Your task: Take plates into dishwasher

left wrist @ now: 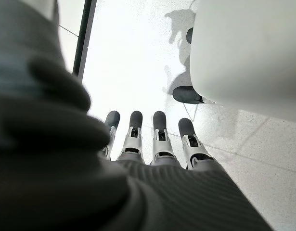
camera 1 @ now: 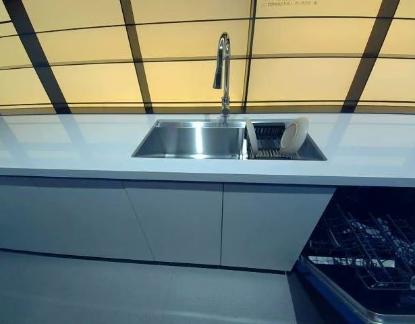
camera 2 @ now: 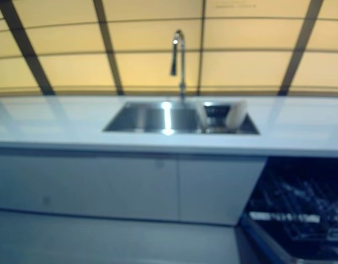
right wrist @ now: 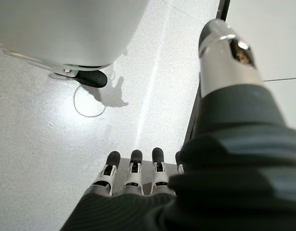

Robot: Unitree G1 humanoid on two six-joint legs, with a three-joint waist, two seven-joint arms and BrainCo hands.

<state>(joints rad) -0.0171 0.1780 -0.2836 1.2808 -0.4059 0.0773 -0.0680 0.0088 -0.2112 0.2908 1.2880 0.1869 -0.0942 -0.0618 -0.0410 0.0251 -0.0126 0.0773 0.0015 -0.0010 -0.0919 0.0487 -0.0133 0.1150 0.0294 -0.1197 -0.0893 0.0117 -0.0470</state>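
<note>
Two white plates stand on edge in the dark rack in the right part of the steel sink (camera 1: 194, 138): a round one (camera 1: 294, 135) leaning at the right and a thinner one (camera 1: 251, 135) seen edge-on at the left. The open dishwasher (camera 1: 369, 250) is at lower right, its wire rack pulled out and holding no plates that I can see. Neither hand shows in the eye views. My left hand (left wrist: 152, 139) and my right hand (right wrist: 135, 178) hang over the floor with straight fingers, holding nothing.
A white countertop (camera 1: 72, 145) runs across the view with a tall chrome faucet (camera 1: 223, 71) behind the sink. White cabinet doors (camera 1: 173, 219) stand below it. Grey floor (camera 1: 92, 290) lies in front. The dishwasher's door edge (camera 1: 328, 290) juts out at lower right.
</note>
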